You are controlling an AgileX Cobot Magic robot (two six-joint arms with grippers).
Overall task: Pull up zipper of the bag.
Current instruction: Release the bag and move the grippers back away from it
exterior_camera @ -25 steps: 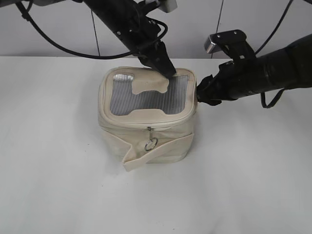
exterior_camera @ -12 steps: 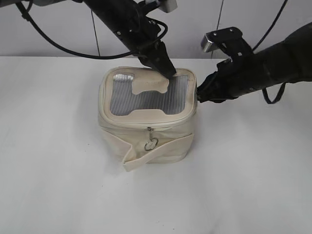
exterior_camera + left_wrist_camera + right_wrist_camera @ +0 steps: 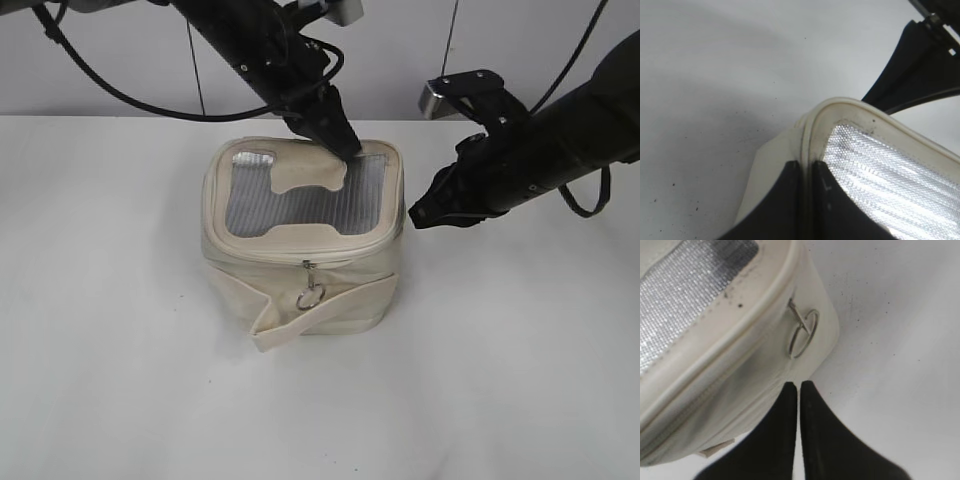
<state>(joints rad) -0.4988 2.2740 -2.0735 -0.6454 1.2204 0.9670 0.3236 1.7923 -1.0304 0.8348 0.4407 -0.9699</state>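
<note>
The cream bag (image 3: 300, 280) stands in the middle of the table, with its grey ribbed panel and bone-shaped patch on top. The zipper (image 3: 310, 267) runs around the lid rim; its silver pull and ring hang at the front middle. My left gripper (image 3: 345, 150) is shut on the lid's rim at the back right; the left wrist view shows the jaws (image 3: 806, 163) pinching the rim (image 3: 840, 106). My right gripper (image 3: 415, 217) is shut and empty, a little right of the bag and apart from it. The right wrist view shows its tips (image 3: 799, 385) just below the ring (image 3: 802, 337).
White tabletop (image 3: 120, 380) all round the bag. A loose cream strap end (image 3: 270, 330) sticks out at the bag's lower front left. Black cables hang behind the left arm against the back wall.
My right gripper has drawn back to the right and slightly down, off the bag's right lid edge. The left gripper and the bag have stayed put.
</note>
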